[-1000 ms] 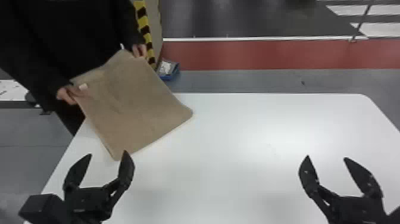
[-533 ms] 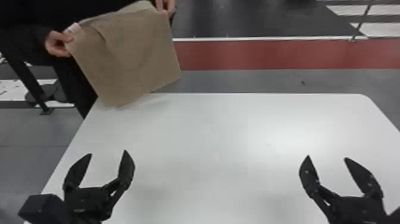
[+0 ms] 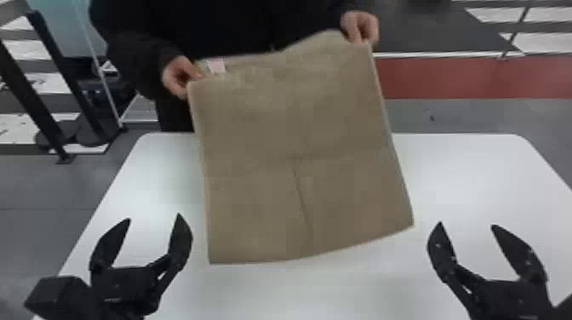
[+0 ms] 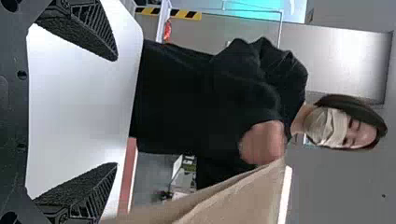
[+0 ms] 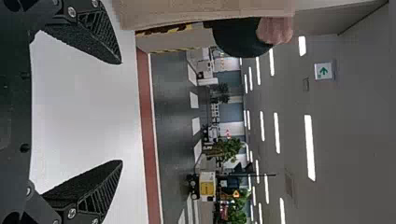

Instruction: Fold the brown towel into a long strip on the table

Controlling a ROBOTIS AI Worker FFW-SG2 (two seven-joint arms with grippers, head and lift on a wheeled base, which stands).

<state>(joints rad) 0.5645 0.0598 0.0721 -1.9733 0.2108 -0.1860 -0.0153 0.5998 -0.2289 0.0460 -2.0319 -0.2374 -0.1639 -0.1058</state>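
Observation:
The brown towel (image 3: 293,161) hangs spread out over the table's middle, its upper corners held in a person's two hands. My left gripper (image 3: 154,217) stands open at the towel's left, apart from it, and my right gripper (image 3: 467,225) stands open at its right. In the left wrist view the left gripper (image 4: 116,112) has nothing between its fingers, and part of the towel (image 4: 233,196) rises beyond them. The right gripper (image 5: 122,112) is likewise bare in the right wrist view, with the towel (image 5: 201,10) along the top edge.
The white table (image 3: 476,178) extends under both grippers. A person in dark clothing stands at its far side, with a hand (image 3: 181,76) at the towel's left corner and another (image 3: 361,27) at its right. Black posts (image 3: 64,89) stand on the floor behind, at the left.
The person has carried the towel from the table's far left corner to its middle, where it now hangs facing me. Both my grippers have kept still.

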